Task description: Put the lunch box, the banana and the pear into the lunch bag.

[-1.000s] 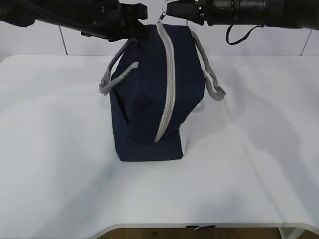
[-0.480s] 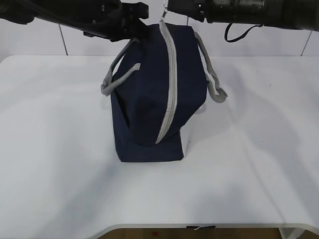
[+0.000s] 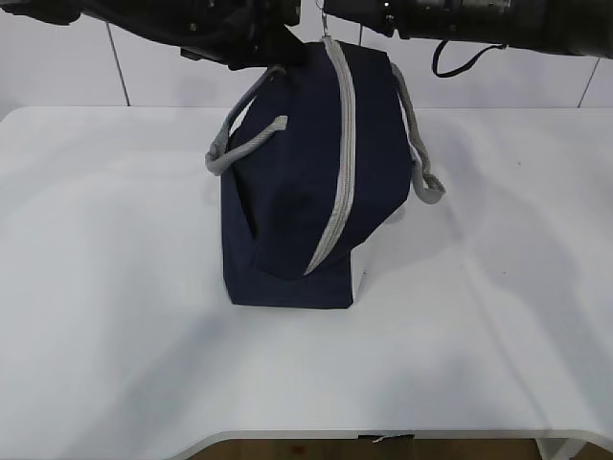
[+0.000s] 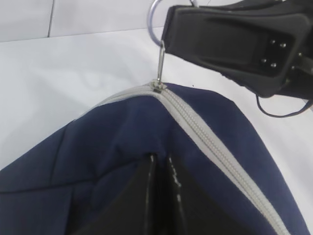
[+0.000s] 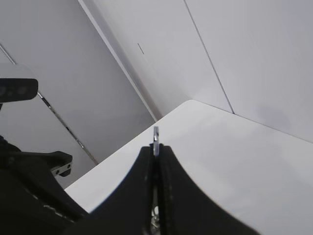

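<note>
The navy lunch bag [image 3: 287, 192] stands on the white table [image 3: 115, 316], its top leaning to the right. Its grey zipper strip [image 3: 340, 163] looks closed along the side that faces me. My left gripper [image 3: 273, 43] is shut on the navy fabric at the bag's top left; the left wrist view shows its jaws pinching that fabric [image 4: 159, 164]. My right gripper [image 3: 330, 14] is shut on the metal ring pull [image 4: 155, 22], which also shows between its jaws in the right wrist view [image 5: 155, 139]. The lunch box, the banana and the pear are out of view.
Grey strap handles hang on the bag's left [image 3: 244, 134] and right [image 3: 421, 163]. A white side panel [image 3: 357, 278] shows at its lower right. A white tiled wall [image 3: 536, 81] stands behind the table. The table's front edge [image 3: 287, 436] is near the bottom of the view.
The left gripper has moved a little to the right, both still holding on. The bag's top has followed and leans further right.
</note>
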